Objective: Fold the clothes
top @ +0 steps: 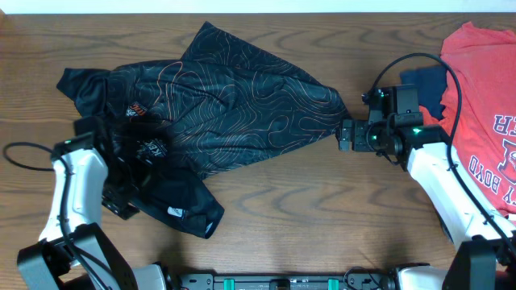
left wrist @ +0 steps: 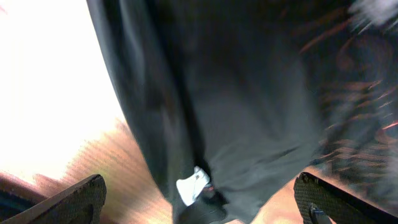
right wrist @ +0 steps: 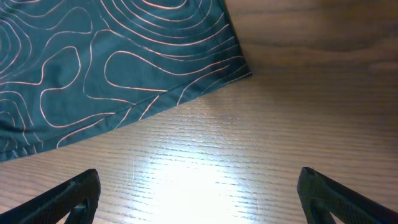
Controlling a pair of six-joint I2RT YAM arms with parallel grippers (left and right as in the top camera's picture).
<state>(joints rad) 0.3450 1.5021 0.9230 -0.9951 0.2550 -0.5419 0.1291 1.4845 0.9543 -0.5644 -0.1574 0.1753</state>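
Note:
The black sports shirt (top: 230,105) with orange contour lines lies crumpled across the left and middle of the table, its lower left part bunched with a white label showing. My left gripper (top: 121,201) is open over that bunched part; in the left wrist view the dark cloth (left wrist: 249,112) with its white label (left wrist: 191,185) lies on the table below the spread fingers (left wrist: 202,205). My right gripper (top: 345,134) is open and empty just right of the shirt's right corner. In the right wrist view the hem corner (right wrist: 124,68) lies ahead of the fingers (right wrist: 199,199), over bare wood.
A red shirt with white lettering (top: 484,105) lies at the right edge of the table, over a dark blue garment (top: 423,84). Bare wooden tabletop (top: 322,209) shows between the two arms.

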